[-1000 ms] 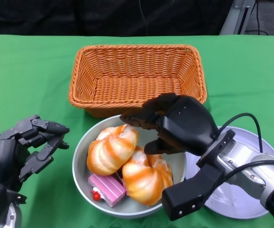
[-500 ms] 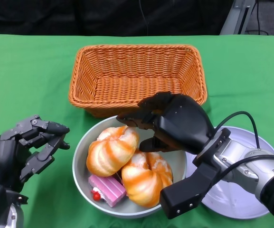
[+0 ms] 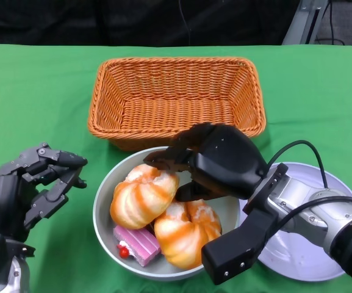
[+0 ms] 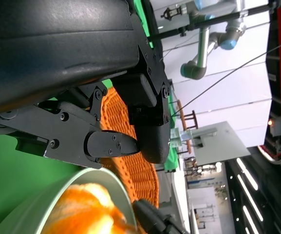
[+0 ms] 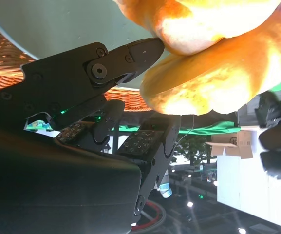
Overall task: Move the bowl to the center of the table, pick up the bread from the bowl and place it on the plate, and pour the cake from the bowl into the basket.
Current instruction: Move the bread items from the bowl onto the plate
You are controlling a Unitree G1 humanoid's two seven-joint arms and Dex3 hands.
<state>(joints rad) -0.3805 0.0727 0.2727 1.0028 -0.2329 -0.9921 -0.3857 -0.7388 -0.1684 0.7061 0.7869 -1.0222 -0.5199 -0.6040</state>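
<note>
Overhead, no readable writing, right hand [image 3: 207, 163] spread over bowl [image 3: 105, 195] holding two breads [image 3: 142, 195] and pink cake [image 3: 138, 242], fingertip touching a bread, basket [image 3: 176, 97] behind, plate [image 3: 310, 256] under the forearm, left hand [image 3: 32, 189] loosely curled, empty, above green surface [image 3: 35, 91].

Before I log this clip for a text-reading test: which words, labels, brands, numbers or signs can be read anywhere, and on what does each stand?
No readable text in any view.
Wicker basket, grey bowl, bread rolls, pink cake slice, plate, green tablecloth: no lettering shows.
Right hand and left hand: black shells without visible markings.
Cardboard box in the right wrist view's background: any print is too blurred to read.
</note>
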